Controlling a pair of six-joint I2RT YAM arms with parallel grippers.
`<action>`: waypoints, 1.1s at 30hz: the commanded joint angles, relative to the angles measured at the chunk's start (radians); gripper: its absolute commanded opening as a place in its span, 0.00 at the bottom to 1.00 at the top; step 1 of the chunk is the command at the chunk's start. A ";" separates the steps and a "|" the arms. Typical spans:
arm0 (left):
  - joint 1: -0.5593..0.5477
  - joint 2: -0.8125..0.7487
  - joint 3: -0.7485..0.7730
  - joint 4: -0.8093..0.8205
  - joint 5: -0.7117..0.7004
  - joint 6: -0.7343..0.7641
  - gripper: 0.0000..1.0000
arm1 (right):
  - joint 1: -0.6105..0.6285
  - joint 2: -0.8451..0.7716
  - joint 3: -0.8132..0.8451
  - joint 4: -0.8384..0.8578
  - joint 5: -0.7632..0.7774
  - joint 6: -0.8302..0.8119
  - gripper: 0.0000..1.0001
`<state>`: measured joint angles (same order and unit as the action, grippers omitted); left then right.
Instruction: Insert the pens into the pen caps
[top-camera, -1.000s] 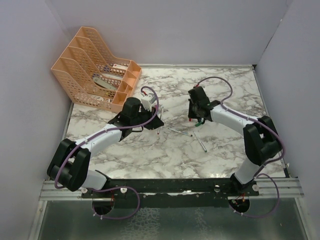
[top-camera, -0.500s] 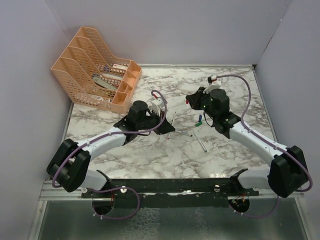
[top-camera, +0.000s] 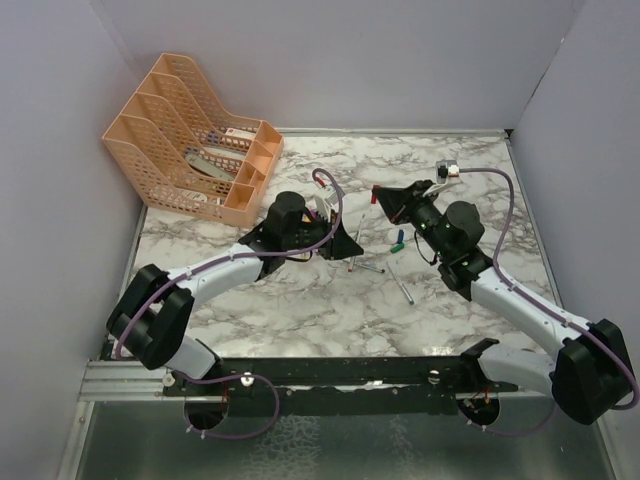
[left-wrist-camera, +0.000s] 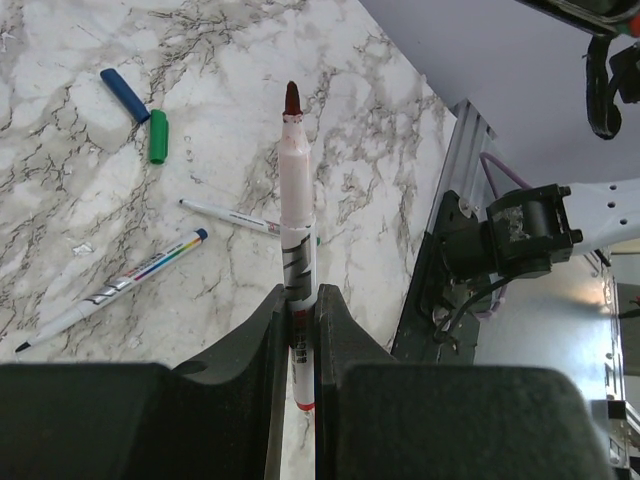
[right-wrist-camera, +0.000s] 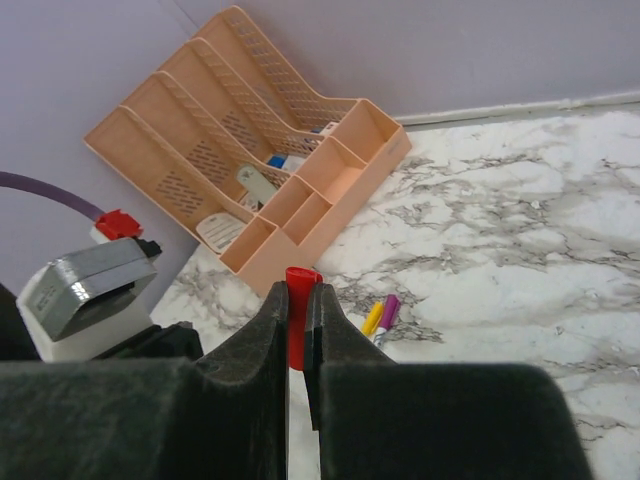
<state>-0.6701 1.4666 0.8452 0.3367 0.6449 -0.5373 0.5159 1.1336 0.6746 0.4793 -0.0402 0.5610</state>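
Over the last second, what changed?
The left gripper slid right toward the middle, carrying its red-tipped pen. The right arm swung out to the right, and the right gripper rose with the red cap pinched. Nothing was grabbed or released. Unmoved: the loose pens, green cap, blue cap and orange tray.
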 joint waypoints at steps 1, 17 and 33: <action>-0.002 0.018 0.036 0.033 0.047 -0.027 0.00 | 0.004 -0.026 -0.031 0.108 -0.048 0.040 0.01; -0.004 0.027 0.068 0.033 0.047 -0.023 0.00 | 0.010 0.008 -0.028 0.086 -0.084 0.054 0.01; -0.002 -0.005 0.065 0.033 -0.008 0.015 0.00 | 0.016 0.031 -0.027 0.083 -0.089 0.059 0.01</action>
<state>-0.6697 1.4952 0.8864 0.3420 0.6609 -0.5472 0.5240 1.1606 0.6529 0.5499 -0.1028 0.6167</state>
